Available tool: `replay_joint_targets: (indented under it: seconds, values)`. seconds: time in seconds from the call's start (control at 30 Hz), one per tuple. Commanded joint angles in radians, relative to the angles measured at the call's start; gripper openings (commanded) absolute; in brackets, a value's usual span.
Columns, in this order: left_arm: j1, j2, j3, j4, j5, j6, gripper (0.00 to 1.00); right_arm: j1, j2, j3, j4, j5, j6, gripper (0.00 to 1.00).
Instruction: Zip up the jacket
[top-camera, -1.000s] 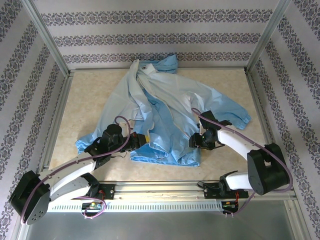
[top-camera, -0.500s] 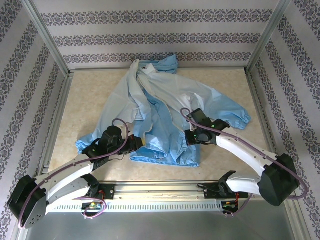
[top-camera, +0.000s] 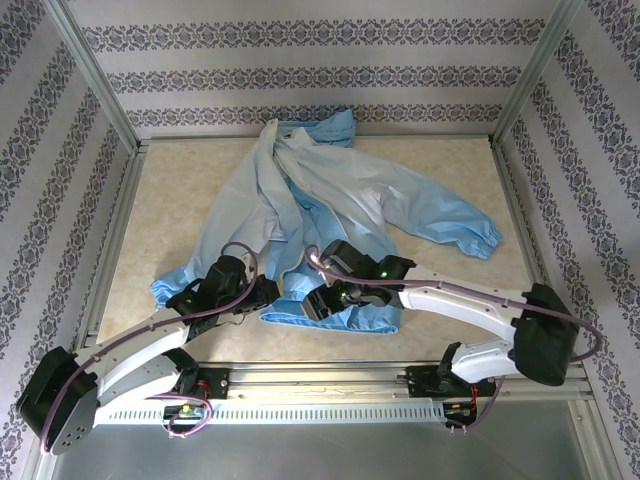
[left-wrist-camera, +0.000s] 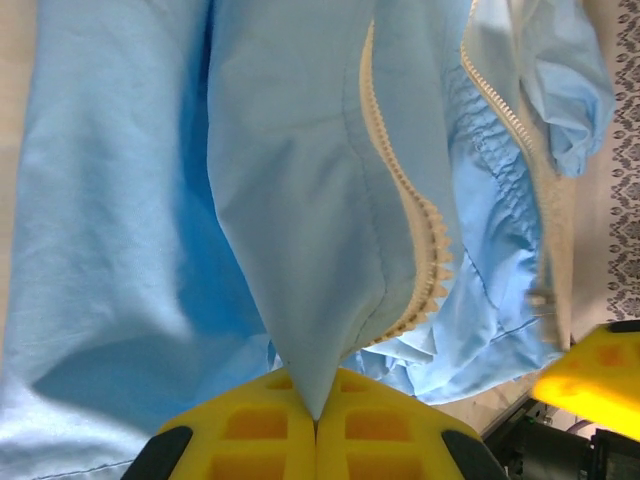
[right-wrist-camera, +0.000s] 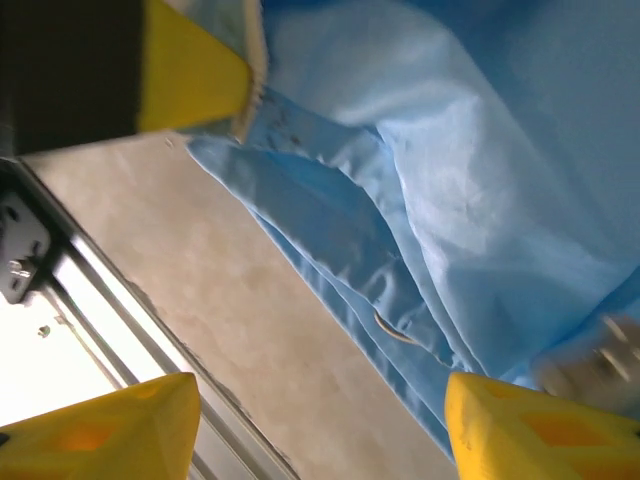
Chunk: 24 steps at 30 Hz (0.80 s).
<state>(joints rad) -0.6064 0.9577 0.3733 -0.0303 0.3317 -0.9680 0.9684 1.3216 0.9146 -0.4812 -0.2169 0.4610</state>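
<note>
In the top view, the jacket (top-camera: 340, 195) lies open on the table (top-camera: 180, 200). It extends from both claws toward the far wall, with the hood at the far end and one sleeve running well off to the right of the right claw. The left claw (top-camera: 271, 290) is at the near hem of the jacket, on the left front panel. In its wrist view the two yellow fingers (left-wrist-camera: 250, 435) are pressed together, pinching a pointed fold of light-blue fabric that rises from the seam between them and fans out ahead. Just ahead and to the right of this grip, a row of white zipper teeth (left-wrist-camera: 425, 240) curves along the edge of the pinched panel. A second zipper row (left-wrist-camera: 505, 105) runs farther right, past a band of gathered fabric. The right claw (top-camera: 312, 303) is just beside the left claw, on its right, over the same near hem. Its wrist view shows its yellow fingertips (right-wrist-camera: 110, 425) spread wide with nothing gripped. Between them lie bare table and the folded hem edge (right-wrist-camera: 350, 260), and the darker blue body of the jacket lies ahead. An aluminium rail (right-wrist-camera: 60, 270) runs to the left of the opening. Whether the right claw touches the fabric cannot be determined.
</note>
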Motion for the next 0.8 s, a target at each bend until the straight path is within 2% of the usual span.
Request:
replay_joint_targets:
  seconds: [0.0,0.07,0.17,0.23,0.37,0.57,0.67,0.77]
  values:
    - [0.015,0.017,-0.005,0.015,-0.010,0.023,0.00,-0.066,-0.110,-0.049,0.056,-0.066,0.054,0.68]
    - [0.016,0.034,-0.005,0.030,-0.004,0.023,0.00,-0.108,-0.164,-0.087,0.070,-0.091,0.092,0.68]
    - [0.018,0.061,-0.002,0.050,0.012,0.024,0.00,-0.189,-0.239,-0.152,0.019,-0.021,0.199,0.68]
    - [0.019,0.075,-0.001,0.056,0.021,0.025,0.00,-0.293,-0.286,-0.218,-0.018,-0.023,0.277,0.64]
    - [0.018,0.084,0.003,0.060,0.030,0.028,0.00,-0.398,-0.329,-0.281,-0.069,-0.012,0.255,0.61]
    - [0.019,0.081,0.003,0.049,0.035,0.029,0.00,-0.450,-0.225,-0.270,-0.109,0.078,0.129,0.63]
    - [0.019,0.071,0.000,0.040,0.037,0.027,0.00,-0.510,-0.145,-0.282,-0.093,0.074,0.099,0.63]
    - [0.019,0.049,-0.004,0.023,0.029,0.027,0.00,-0.528,-0.076,-0.283,-0.078,0.097,0.071,0.64]
